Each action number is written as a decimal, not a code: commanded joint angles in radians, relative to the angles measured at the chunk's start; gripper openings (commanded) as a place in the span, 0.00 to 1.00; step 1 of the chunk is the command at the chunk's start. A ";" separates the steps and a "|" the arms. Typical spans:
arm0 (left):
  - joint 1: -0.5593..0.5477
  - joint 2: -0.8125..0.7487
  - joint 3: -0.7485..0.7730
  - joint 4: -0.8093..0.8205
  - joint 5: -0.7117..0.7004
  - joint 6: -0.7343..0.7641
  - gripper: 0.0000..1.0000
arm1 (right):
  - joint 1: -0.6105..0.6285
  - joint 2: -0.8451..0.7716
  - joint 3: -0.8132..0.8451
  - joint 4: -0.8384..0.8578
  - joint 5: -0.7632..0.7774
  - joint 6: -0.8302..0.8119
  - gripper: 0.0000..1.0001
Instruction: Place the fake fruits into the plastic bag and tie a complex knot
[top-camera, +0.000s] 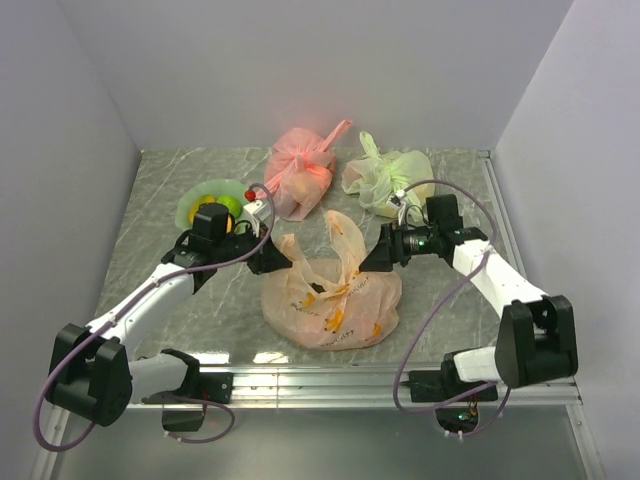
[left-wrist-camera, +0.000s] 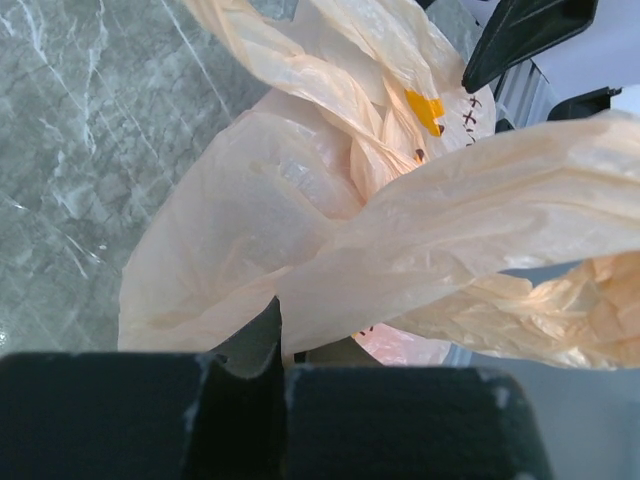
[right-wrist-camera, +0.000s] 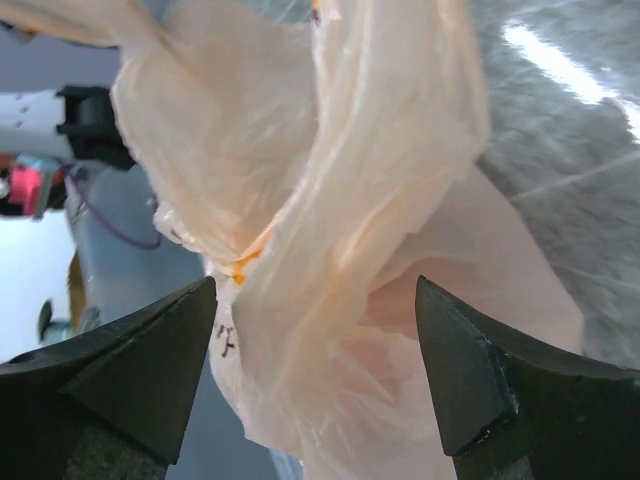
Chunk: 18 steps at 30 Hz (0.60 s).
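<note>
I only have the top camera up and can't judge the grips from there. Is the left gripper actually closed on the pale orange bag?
Observer: Yes. The left wrist view shows the left gripper shut, with a strip of the plastic bag pinched between its jaws.
Operator: And the right one, is it holding anything?
Observer: No. In the right wrist view the right gripper is open. Its jaws stand wide apart, bag film hangs between them, and they clamp nothing.
</note>
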 joint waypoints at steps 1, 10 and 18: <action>0.000 0.013 0.049 -0.006 0.049 0.042 0.01 | -0.005 0.076 0.087 -0.077 -0.132 -0.129 0.88; 0.000 0.034 0.052 0.021 0.095 0.045 0.01 | 0.007 0.286 0.119 -0.096 -0.237 -0.145 0.98; -0.044 0.054 0.106 -0.026 0.142 0.139 0.01 | 0.031 0.248 0.110 0.032 -0.263 -0.052 0.53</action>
